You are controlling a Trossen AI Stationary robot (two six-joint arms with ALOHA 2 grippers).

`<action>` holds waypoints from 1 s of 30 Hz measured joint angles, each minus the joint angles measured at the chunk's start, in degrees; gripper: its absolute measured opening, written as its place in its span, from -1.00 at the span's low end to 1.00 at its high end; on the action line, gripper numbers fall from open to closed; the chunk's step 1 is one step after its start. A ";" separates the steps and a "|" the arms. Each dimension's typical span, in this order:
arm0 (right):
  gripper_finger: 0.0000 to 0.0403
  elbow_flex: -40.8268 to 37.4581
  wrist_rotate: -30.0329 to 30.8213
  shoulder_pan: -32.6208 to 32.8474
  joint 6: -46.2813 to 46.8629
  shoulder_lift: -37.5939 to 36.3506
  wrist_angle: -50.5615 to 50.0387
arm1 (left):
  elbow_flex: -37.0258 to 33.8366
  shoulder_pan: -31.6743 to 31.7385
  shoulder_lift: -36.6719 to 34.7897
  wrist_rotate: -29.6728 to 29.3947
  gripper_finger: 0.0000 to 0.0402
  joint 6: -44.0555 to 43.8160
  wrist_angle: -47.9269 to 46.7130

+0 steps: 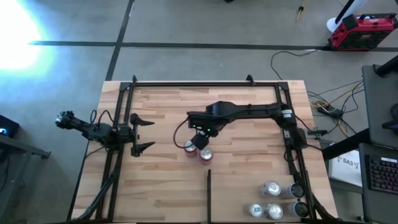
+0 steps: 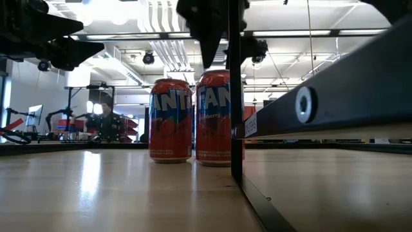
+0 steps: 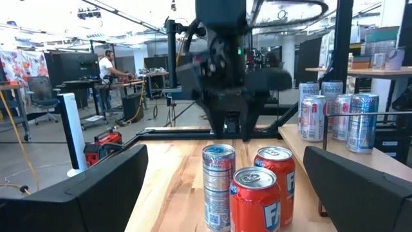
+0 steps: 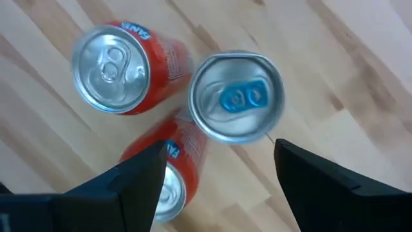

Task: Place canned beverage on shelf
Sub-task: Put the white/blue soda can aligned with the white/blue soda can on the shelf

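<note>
From above, my right gripper (image 1: 200, 140) hangs over the middle of the shelf (image 1: 249, 143), directly above a tight cluster of cans (image 1: 198, 150). I reach in from the right edge because the spare cans (image 1: 272, 200) stand at the near right corner, well apart from the cluster and beyond the divider strip (image 1: 209, 190). My left gripper (image 1: 142, 134) waits at the left edge with its fingers spread, out of the way.

At table height, two red cans (image 2: 170, 119) stand upright on the wood, touching side by side. My right gripper is a dark shape above them, clear of their tops. A third can does not show here; I judge the red pair hides it.

The left wrist camera does show it: a silver can (image 3: 219, 187) stands upright just beside the red pair, with my right gripper (image 3: 225, 122) hovering behind and above.

My own wrist camera looks straight down. The silver can (image 4: 237, 96), with its blue tab, sits against one red can (image 4: 116, 67); the other is half under my finger. My fingers (image 4: 129, 187) are apart and hold nothing. The silver can lies ahead of the gap, not between them. I judge it is standing free on the shelf, packed close to its neighbours so the row stays compact.
</note>
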 joint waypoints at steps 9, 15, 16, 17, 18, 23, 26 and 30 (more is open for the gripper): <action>0.34 4.08 0.86 -0.41 -5.91 6.18 -1.58 | 0.00 0.00 0.04 0.00 0.99 -0.02 0.00; 0.34 5.44 3.47 -0.68 -5.32 7.07 -1.26 | 0.00 0.00 0.04 0.01 0.99 0.00 -0.02; 0.34 5.45 3.94 -0.76 -5.31 7.03 -0.83 | 0.00 0.02 0.04 0.02 0.99 0.00 -0.02; 0.34 5.46 4.49 -0.78 -5.20 6.91 -0.56 | 0.00 0.00 0.04 0.00 0.99 -0.02 -0.02; 0.34 5.46 5.05 -0.78 -4.98 6.87 -0.45 | 0.00 0.02 0.04 0.00 0.99 -0.02 -0.02; 0.34 5.46 6.01 -0.79 -4.86 6.69 0.33 | 0.00 0.01 0.04 0.01 0.99 0.00 -0.04; 0.34 5.46 5.96 -0.80 -4.70 6.93 0.10 | 0.00 0.02 0.04 0.01 0.99 -0.01 -0.02; 0.33 5.46 5.86 -0.78 -1.43 7.05 -0.09 | 0.00 0.00 0.04 0.00 0.99 0.00 -0.02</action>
